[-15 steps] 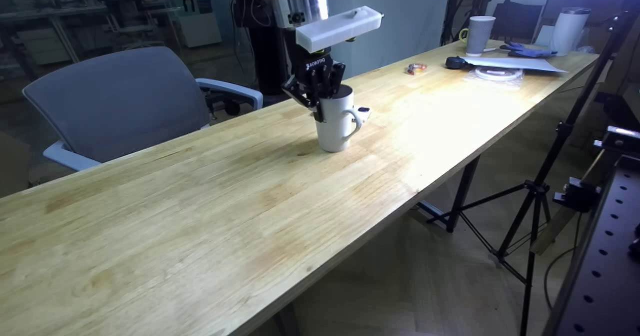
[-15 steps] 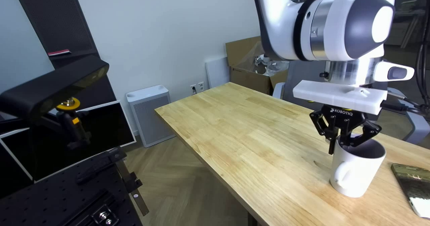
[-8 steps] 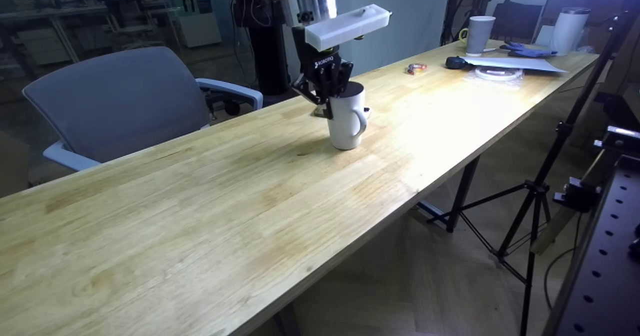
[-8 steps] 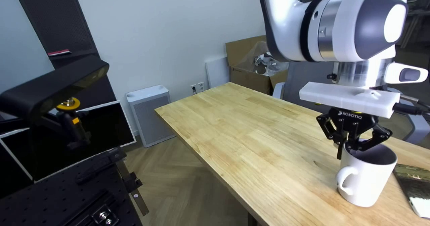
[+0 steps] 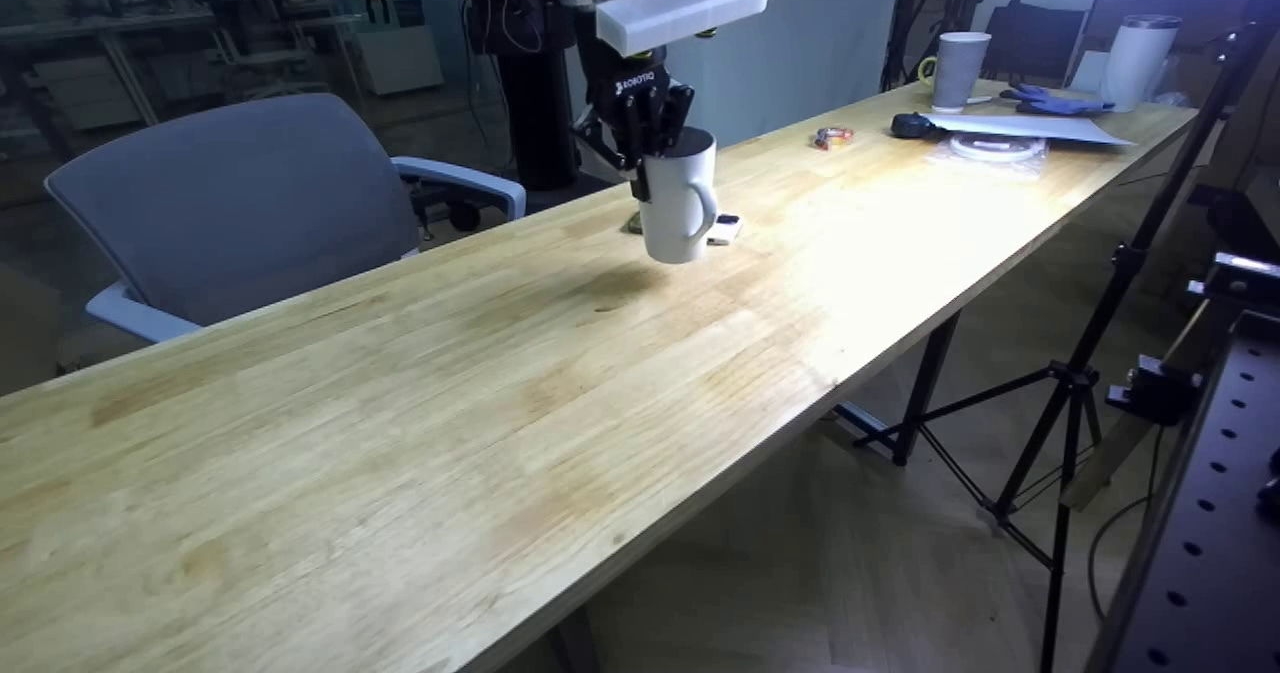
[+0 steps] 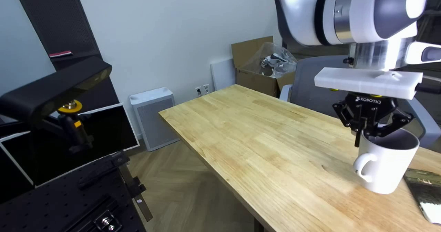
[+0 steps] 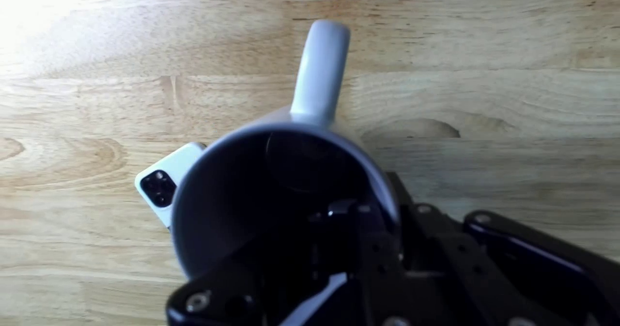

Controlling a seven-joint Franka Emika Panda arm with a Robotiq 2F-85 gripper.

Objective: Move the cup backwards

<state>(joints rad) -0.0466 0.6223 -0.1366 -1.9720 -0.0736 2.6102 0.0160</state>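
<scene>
The cup (image 5: 670, 218) is a pale grey-white mug with a side handle. It hangs upright, or nearly so, above the wooden table (image 5: 480, 433), with its shadow apart from its base. It also shows in an exterior view (image 6: 389, 168) and in the wrist view, handle (image 7: 322, 69) pointing up in the picture. My gripper (image 6: 362, 138) is shut on the cup's rim, one finger inside and one outside, on the wall about a quarter of the way round from the handle. In the wrist view the gripper (image 7: 385, 202) covers the lower part of the rim, and the cup's inside is dark.
A phone (image 6: 425, 187) lies on the table beside and below the cup; its pale end shows in the wrist view (image 7: 169, 171). A grey chair (image 5: 250, 193) stands at the table edge. A distant cup (image 5: 962, 68), a tumbler (image 5: 1140, 58) and blue gloves (image 5: 1060, 103) stand at the far end.
The gripper and cup first shifted to the right in both exterior views, along the table. Then they rose off the table, and the phone shows more fully again in an exterior view. The grip stayed shut.
</scene>
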